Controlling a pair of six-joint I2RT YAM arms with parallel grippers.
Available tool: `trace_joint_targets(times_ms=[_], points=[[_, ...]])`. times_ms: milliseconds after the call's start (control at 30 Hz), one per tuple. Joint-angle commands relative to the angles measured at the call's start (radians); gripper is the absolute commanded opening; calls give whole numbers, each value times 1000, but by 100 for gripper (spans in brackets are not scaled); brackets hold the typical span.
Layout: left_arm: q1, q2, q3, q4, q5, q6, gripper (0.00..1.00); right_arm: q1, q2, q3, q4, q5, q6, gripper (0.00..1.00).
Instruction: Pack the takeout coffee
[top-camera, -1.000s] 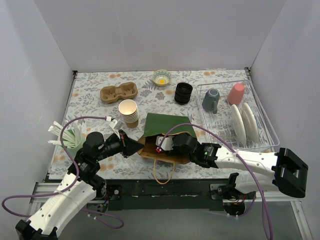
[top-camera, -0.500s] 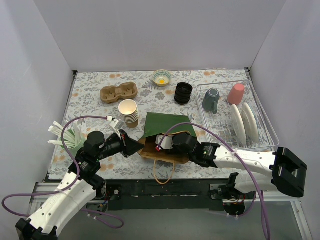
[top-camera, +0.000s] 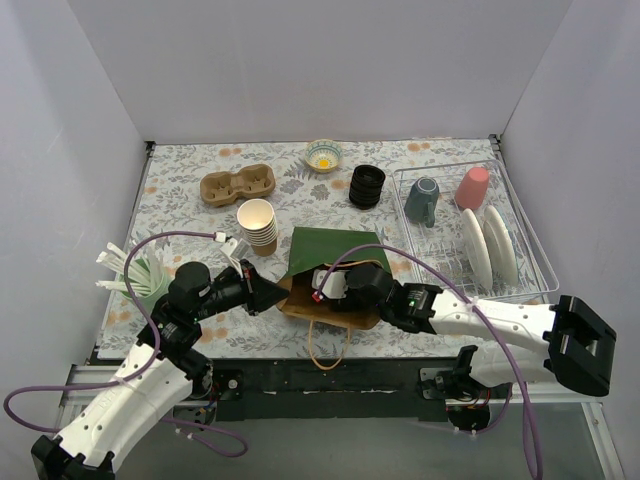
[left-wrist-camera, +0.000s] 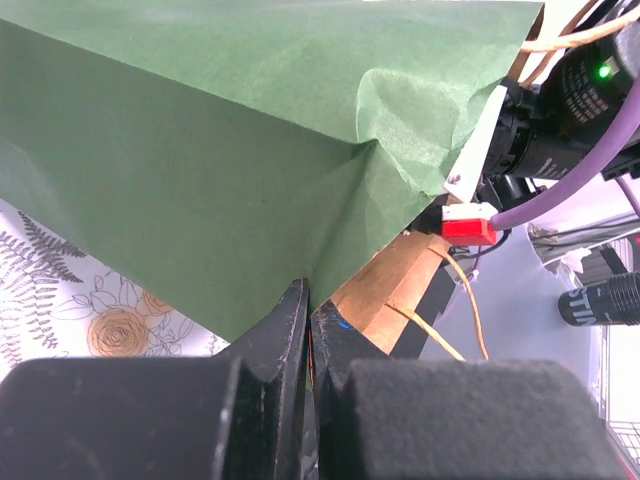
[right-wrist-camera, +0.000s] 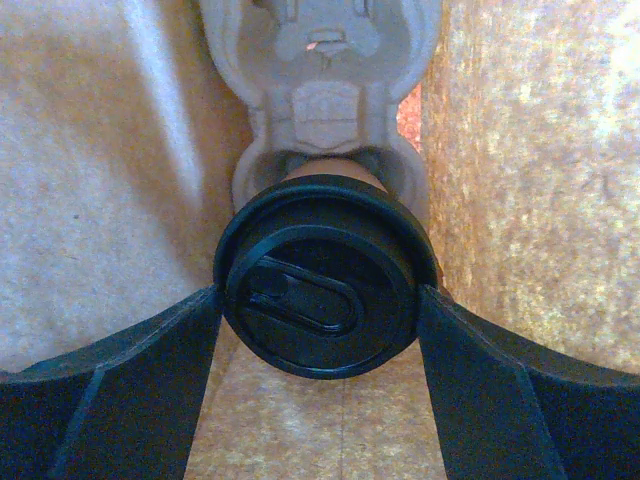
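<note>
A paper bag (top-camera: 335, 252), green outside and brown inside, lies on its side on the table. My left gripper (top-camera: 278, 293) is shut on the bag's edge, with its jaws pinching the green paper (left-wrist-camera: 200, 150) in the left wrist view (left-wrist-camera: 308, 312). My right gripper (top-camera: 326, 285) reaches into the bag's mouth. In the right wrist view, my right gripper (right-wrist-camera: 320, 296) is open around the takeout coffee (right-wrist-camera: 320, 285), a finger on each side of its black lid. The brown cup sits in a grey pulp cup carrier (right-wrist-camera: 322, 70) inside the bag.
A stack of lidless paper cups (top-camera: 257, 225), a stack of black lids (top-camera: 367, 186), a second pulp carrier (top-camera: 238, 185) and a small bowl (top-camera: 324, 155) stand behind the bag. A wire dish rack (top-camera: 520, 290) with mugs and plates is at right. Straws (top-camera: 130, 270) lie at left.
Nothing clear. The right wrist shifted very slightly at the bag's mouth. The left gripper kept its pinch on the bag.
</note>
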Motion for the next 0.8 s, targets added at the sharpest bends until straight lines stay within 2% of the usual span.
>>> trace_joint_targets(times_ms=[0, 400, 567, 767], points=[[-8, 12, 42, -4, 23, 4, 0, -8, -34, 49, -83, -60, 31, 86], [-8, 40, 113, -71, 20, -27, 0, -6, -97, 123, -183, -140, 54, 92], [-8, 50, 150, -114, 15, -36, 0, -6, -131, 172, -248, -203, 75, 98], [-8, 61, 187, -159, 7, -50, 0, -4, -159, 207, -296, -232, 100, 98]])
